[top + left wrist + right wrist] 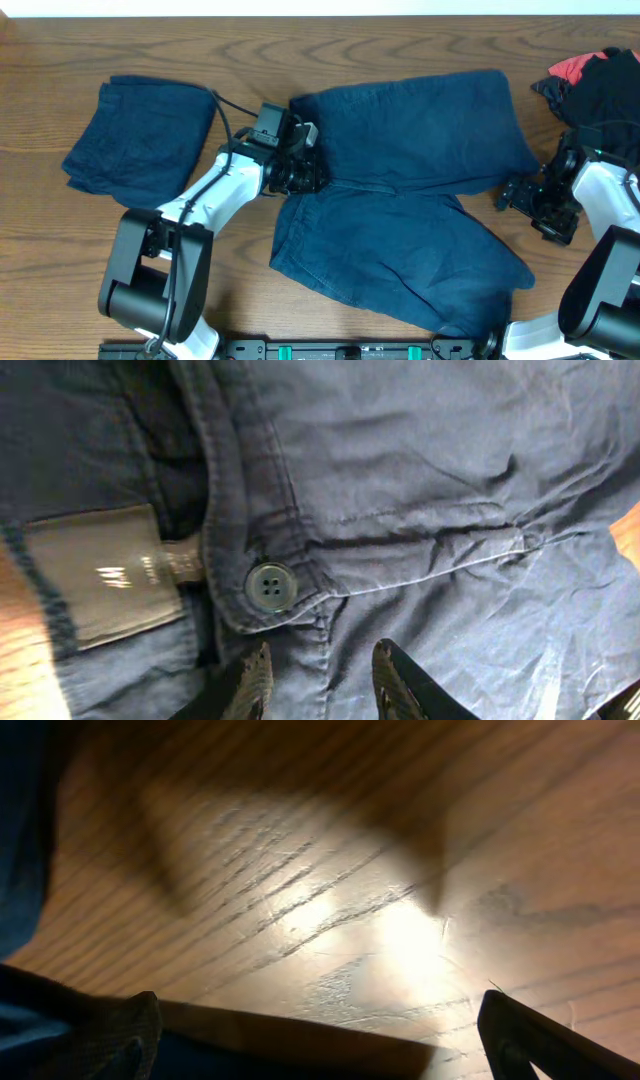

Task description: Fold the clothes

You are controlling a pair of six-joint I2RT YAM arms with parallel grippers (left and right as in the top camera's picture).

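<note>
As the overhead camera sees it: dark navy denim-like shorts (420,130) lie spread mid-table on the brown wood-grain table (300,40), with both legs splayed toward the right.
Around them: a folded navy rectangular bundle (140,135) lies well apart at the left, and a red and black heap of cloth (600,80) sits at the far right.
Arms from above: the left gripper (305,165) is on the waistband end and hides part of it. The right gripper (515,195) is near the upper leg's hem, over bare wood.
Left wrist only: a round dark four-hole button (269,586) sits on the waistband, with a grey-tan rectangular sewn label (100,575) beside it. Neither shows from above.
Left hand: the fingers (250,680) are parted, not clenched, with flat fabric between them.
Right wrist only: the fingers (530,1040) are spread wide and grasp nothing, over lit wood. The shorts' edge is at the left.
</note>
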